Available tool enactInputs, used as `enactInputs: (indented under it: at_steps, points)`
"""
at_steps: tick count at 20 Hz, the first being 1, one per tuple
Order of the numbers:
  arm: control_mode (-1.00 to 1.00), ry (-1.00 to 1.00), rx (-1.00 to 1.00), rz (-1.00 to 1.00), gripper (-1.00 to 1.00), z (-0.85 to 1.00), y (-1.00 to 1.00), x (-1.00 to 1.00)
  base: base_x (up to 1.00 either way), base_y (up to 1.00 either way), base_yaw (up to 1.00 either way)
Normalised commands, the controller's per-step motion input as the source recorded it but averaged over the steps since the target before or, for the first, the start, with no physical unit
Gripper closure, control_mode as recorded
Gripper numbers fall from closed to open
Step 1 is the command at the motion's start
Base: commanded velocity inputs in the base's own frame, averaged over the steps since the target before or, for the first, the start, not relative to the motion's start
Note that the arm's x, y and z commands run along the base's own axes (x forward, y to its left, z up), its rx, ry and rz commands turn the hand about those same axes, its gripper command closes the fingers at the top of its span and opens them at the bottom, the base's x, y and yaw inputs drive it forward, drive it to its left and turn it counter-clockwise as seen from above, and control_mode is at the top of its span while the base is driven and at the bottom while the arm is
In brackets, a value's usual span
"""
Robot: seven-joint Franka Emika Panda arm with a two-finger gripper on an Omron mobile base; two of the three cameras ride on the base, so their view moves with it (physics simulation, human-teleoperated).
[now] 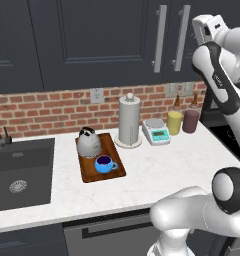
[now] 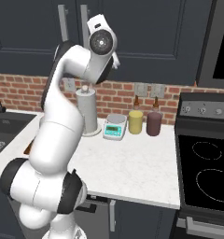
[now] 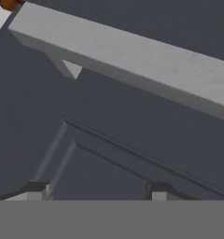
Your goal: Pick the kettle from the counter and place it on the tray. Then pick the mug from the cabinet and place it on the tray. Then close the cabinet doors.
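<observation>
The silver-grey kettle and the blue mug both stand on the reddish-brown tray, which lies on the white counter. My arm reaches up to the dark cabinet doors, which look closed, their silver bar handles side by side. In the hand view my gripper is open with nothing between its fingertips. It faces a door panel at very close range, just to the right of one silver bar handle.
A white paper-towel roll, a white-and-teal scale, a yellow canister and a maroon canister line the brick wall. The dark sink lies to the left and a black stove to the right.
</observation>
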Motion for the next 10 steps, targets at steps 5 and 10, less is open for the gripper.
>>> enactInputs:
  at_steps: [5,10]
  points:
    - [-1.0,0.05,0.0,0.0,-1.0,-0.27,0.0,0.44,0.0,0.0,0.0]
    - [-1.0,0.03,0.0,0.0,-1.0,-0.29,0.0,0.19,0.0,0.0,0.0]
